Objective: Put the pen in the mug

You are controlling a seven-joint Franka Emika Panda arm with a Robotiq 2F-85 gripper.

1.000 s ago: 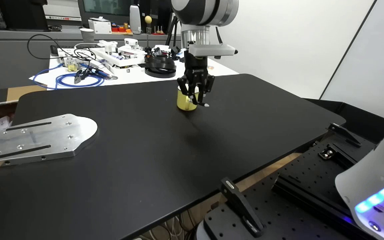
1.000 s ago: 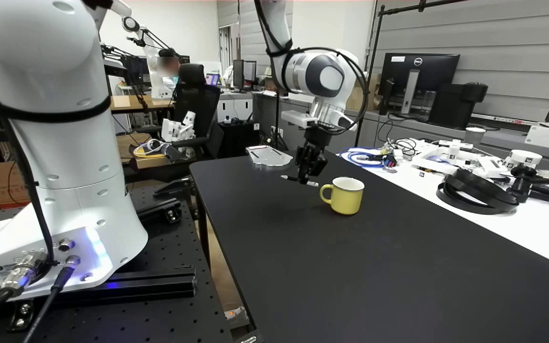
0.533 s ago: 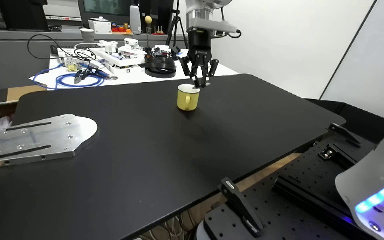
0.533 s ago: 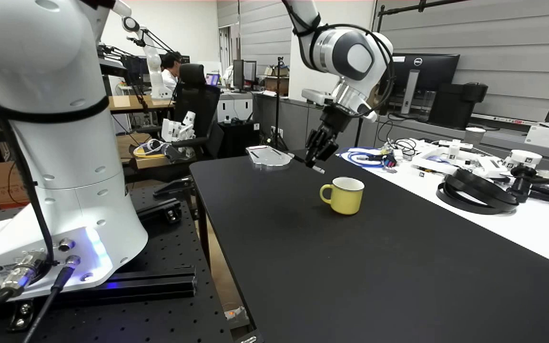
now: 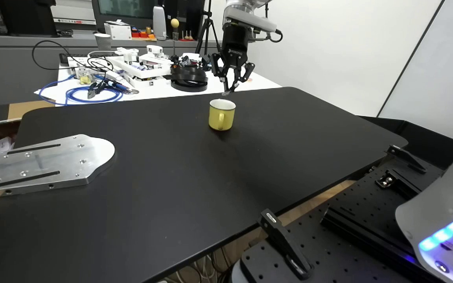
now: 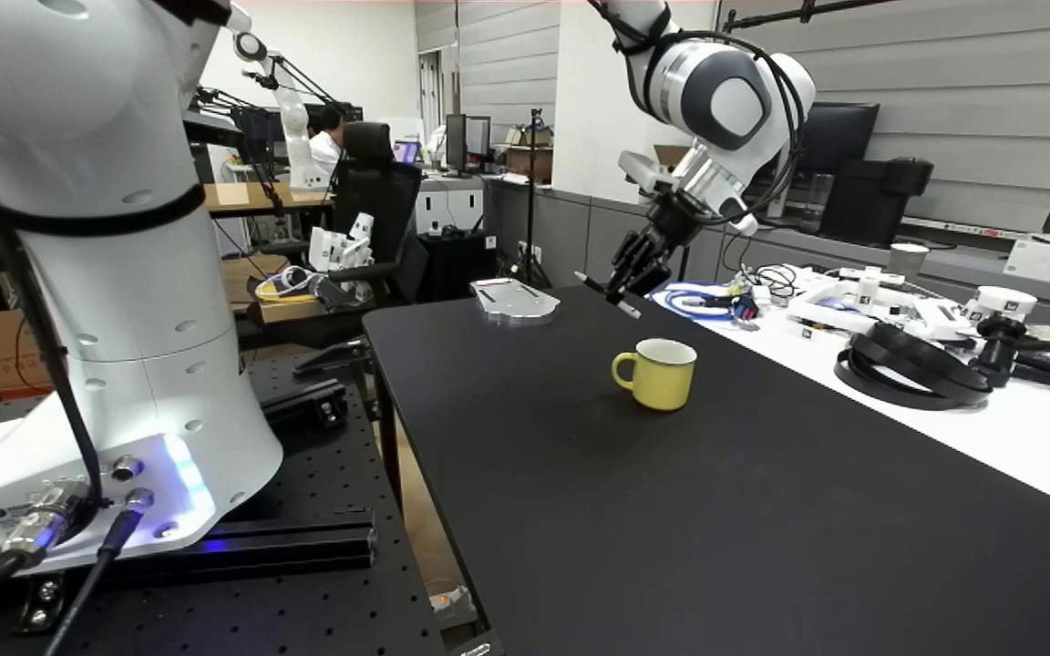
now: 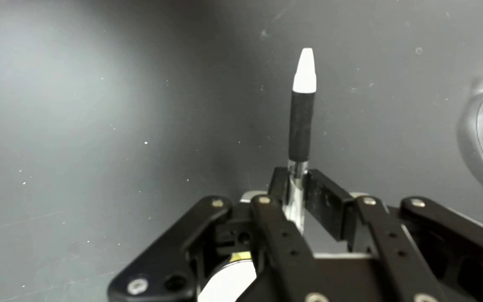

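Observation:
The yellow mug (image 5: 221, 118) stands upright on the black table, and it also shows in an exterior view (image 6: 658, 378) with its handle to the left. My gripper (image 6: 618, 288) is shut on the pen (image 6: 629, 310) and holds it in the air above and behind the mug. The pen tilts, its whitish end lower on the mug's side. In an exterior view my gripper (image 5: 230, 89) is just above the mug's rim in the picture. In the wrist view the pen (image 7: 301, 126) sticks out between the fingertips (image 7: 297, 180). Part of the mug (image 7: 229, 280) shows behind the left finger.
A silver metal plate (image 5: 53, 161) lies at the black table's edge, and it also shows in an exterior view (image 6: 514, 301). A white table (image 6: 990, 446) with cables, white parts and a black round device (image 6: 908, 369) stands beside the black table (image 6: 744, 510).
My gripper has risen and moved away from the mug's near side, with the pen still in it. It has tilted, so the pen slopes more steeply. The mug has not moved.

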